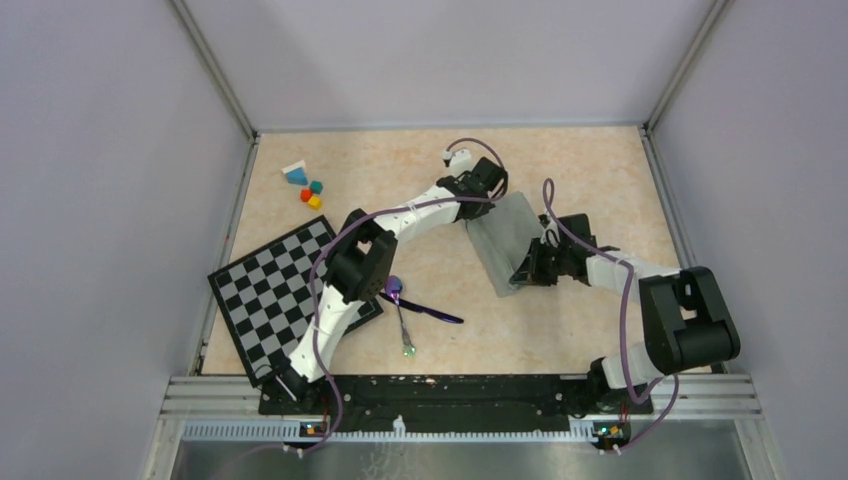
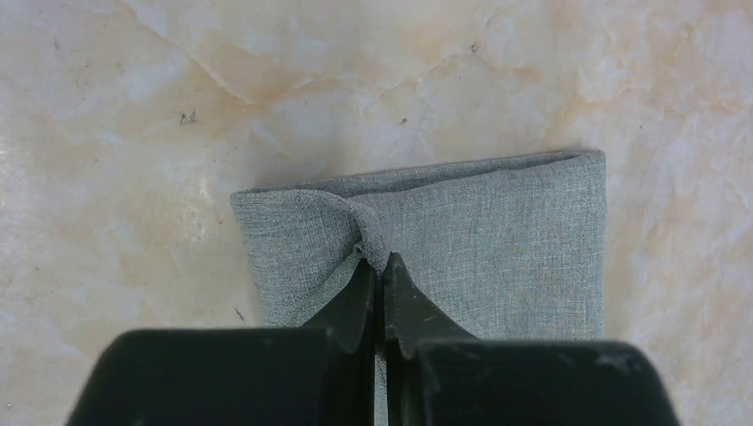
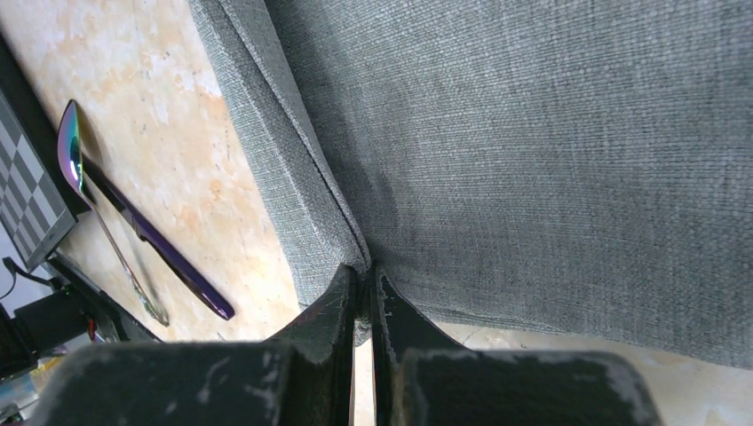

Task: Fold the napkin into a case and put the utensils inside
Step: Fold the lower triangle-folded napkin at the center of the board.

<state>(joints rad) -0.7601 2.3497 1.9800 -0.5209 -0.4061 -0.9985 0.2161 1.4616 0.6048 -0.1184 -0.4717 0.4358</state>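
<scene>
The folded grey-green woven cloth napkin (image 1: 505,245), laid right of centre on the beige marbled table (image 1: 560,160), is pinched at its far pucker by the left gripper (image 2: 382,262) and clamped at its near layered edge by the right gripper (image 3: 366,271), while the iridescent purple metal spoon (image 1: 400,310) and dark slim stick (image 1: 435,312) are seen crossed beside the black-and-white checkered board (image 1: 270,290).

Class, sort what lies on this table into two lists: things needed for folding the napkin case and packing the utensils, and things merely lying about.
Belongs to the job: grey-green napkin, partly folded, pinched by left tool and right tool; purple spoon; dark purple stick-like utensil.
Just lying about: checkered board; small coloured blocks.
</scene>
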